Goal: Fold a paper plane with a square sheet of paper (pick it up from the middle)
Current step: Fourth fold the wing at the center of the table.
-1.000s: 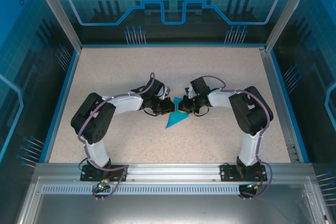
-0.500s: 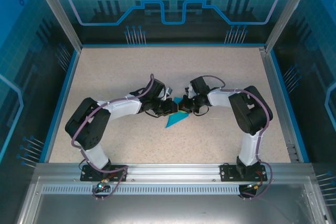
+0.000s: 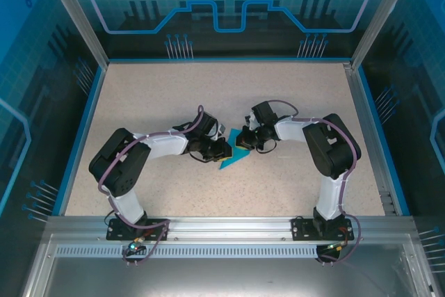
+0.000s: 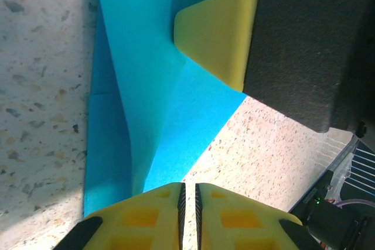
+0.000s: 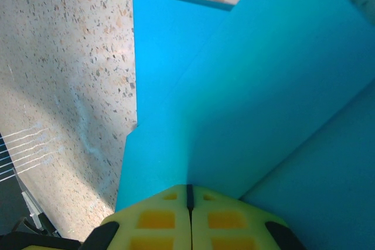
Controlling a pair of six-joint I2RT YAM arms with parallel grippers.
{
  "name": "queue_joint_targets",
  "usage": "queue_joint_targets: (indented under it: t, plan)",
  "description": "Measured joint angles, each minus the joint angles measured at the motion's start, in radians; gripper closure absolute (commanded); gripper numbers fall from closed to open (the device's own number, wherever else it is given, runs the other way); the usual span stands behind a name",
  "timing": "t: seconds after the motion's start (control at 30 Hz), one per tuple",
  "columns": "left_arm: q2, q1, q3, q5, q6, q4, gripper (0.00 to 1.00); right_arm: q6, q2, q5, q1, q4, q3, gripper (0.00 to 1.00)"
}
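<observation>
Top external view: the part-folded teal paper (image 3: 229,161) sits near the middle of the worktop (image 3: 174,88), its upper part showing between the hands. The right hand (image 3: 240,142), at the paper's far right edge, is clamped on a raised flap. The left hand (image 3: 222,149), at the paper's left, has its fingers all but together, with the paper's edge running up to the thin slit between them; whether it grips the paper is unclear
</observation>
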Motion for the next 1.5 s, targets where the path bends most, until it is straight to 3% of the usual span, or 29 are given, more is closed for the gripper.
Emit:
queue_joint_targets:
  t: [0.67,1.03,1.5]
  plan:
    - [0.035,0.0,0.0,-0.063,0.003,-0.054,0.88,0.001,0.0,0.001,0.0,-0.002,0.0,0.94]
    - [0.007,-0.003,0.0,-0.042,0.002,-0.053,0.83,0.003,0.0,0.001,0.0,-0.002,0.0,0.94]
    - [-0.013,-0.021,-0.029,-0.026,0.0,-0.055,0.85,0.003,0.003,-0.001,-0.002,-0.005,0.003,0.94]
